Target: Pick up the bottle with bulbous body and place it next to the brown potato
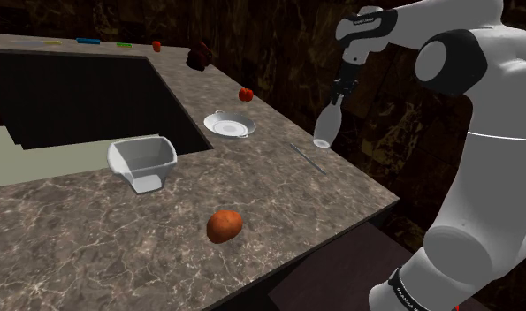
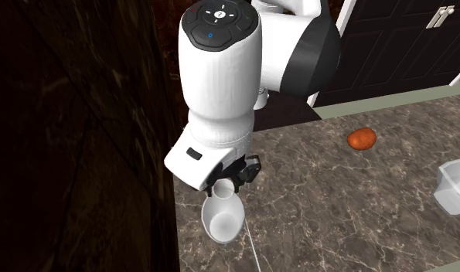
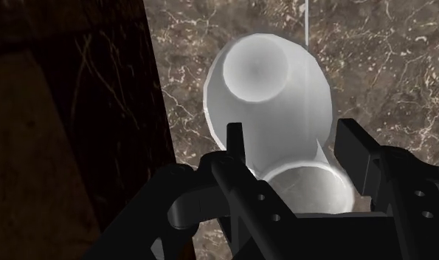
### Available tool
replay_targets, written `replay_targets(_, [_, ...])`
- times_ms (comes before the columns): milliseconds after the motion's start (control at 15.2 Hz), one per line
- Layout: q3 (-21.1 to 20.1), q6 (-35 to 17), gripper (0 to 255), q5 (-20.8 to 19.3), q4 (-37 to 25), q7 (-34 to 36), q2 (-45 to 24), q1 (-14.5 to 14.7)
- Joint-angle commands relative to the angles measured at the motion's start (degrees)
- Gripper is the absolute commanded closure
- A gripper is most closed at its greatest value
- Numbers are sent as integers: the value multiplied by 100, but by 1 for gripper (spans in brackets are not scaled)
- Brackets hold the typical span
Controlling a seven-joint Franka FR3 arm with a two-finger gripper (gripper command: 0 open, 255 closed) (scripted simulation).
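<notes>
Dark veined stone worktop (image 1: pixel 93 221), dark wall (image 1: pixel 278 44) behind. We noted the tool (image 1: pixel 339 99) pinching the white bottle (image 1: pixel 325 125) at its neck, one finger on either side, with the bulb hanging below. The bottle was tilted at the worktop's edge nearest the arm; we could not tell whether its base touched the stone. The orange-brown potato (image 1: pixel 224 225) lay well apart, toward the shoulder view's lower left. Also on the worktop were a white plate (image 1: pixel 228 125), a red apple (image 1: pixel 246 94) beyond it, and a white tub (image 1: pixel 141 162) beside the sunken recess (image 1: pixel 75 97).
</notes>
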State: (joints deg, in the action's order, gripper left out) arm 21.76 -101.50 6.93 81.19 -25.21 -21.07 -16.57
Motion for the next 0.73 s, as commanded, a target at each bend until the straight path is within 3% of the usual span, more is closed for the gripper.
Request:
replay_targets(0, [4,139,255,-9,-121,9,21,-3])
replay_targets(660, [17,986,255,36,-1110,7,-123,-112])
